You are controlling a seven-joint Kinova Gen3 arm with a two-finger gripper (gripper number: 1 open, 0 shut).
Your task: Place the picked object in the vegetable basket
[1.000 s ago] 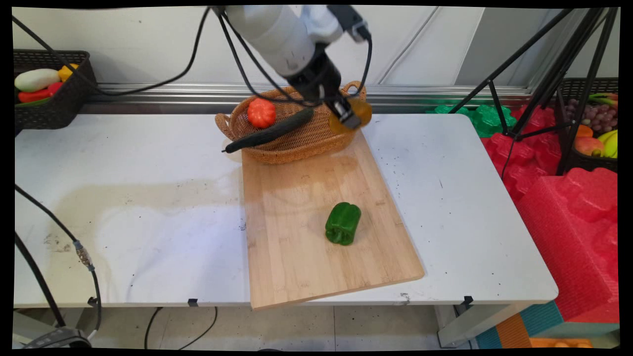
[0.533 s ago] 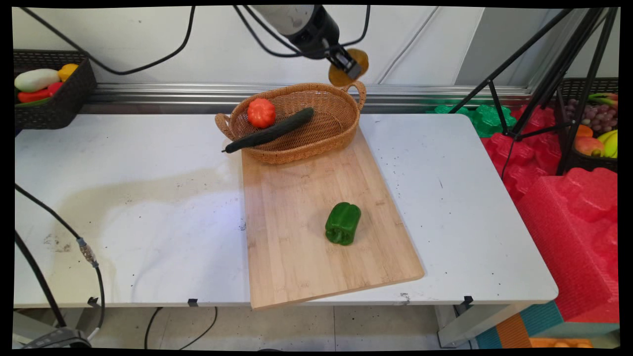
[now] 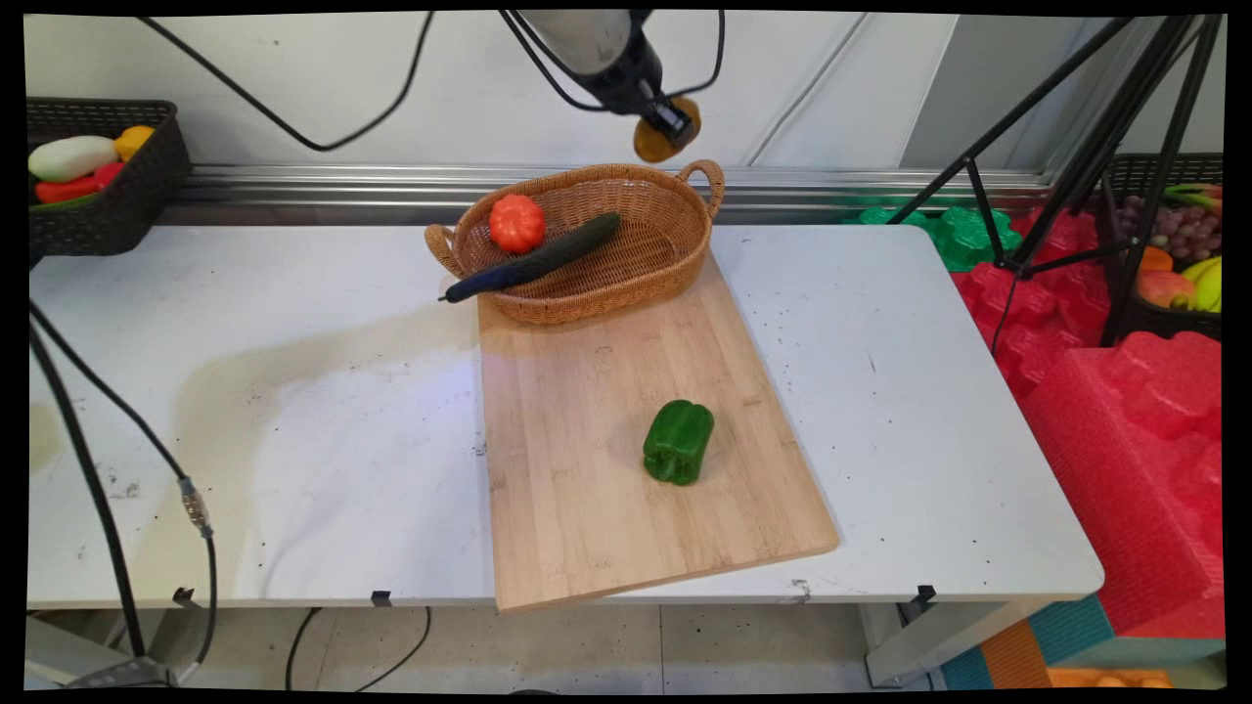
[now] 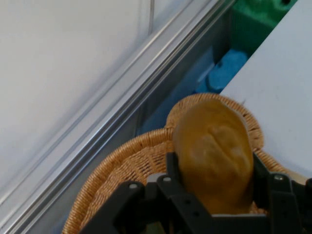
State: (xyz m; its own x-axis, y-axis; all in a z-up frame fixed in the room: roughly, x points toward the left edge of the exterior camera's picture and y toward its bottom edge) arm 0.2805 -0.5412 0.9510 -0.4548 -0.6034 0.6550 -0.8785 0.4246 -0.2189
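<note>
1 brown potato held high above the wicker basket

1 black gripper (image 3: 667,125) hangs near the top of the main view, its fingers (image 4: 174,170) closed on a brown potato (image 3: 655,142). In the hand view the potato (image 4: 214,153) sits between the 2 fingers, filling the gap between them, with the basket rim (image 4: 146,151) below it.

Far to the gripper's left and lower, a dark crate (image 3: 108,210) of mixed produce stands at the counter's back corner. Directly below the gripper, well apart from it, a woven wicker basket (image 3: 587,279) rests on the far end of a wooden cutting board (image 3: 597,469). Inside the basket lie 2 things: an orange pumpkin (image 3: 516,222) toward its left end, and a dark cucumber (image 3: 533,259) lying slantwise, its tip poking out over the basket's left rim.

Farther below the gripper and slightly to its right, a green bell pepper (image 3: 678,441) lies on the board, well apart from the basket. The board rests on the white counter (image 3: 293,411). Off to the gripper's right, beyond the counter's edge, red foam blocks (image 3: 1125,420) and a second basket of fruit (image 3: 1179,264) stand beside a black tripod (image 3: 1076,166).
</note>
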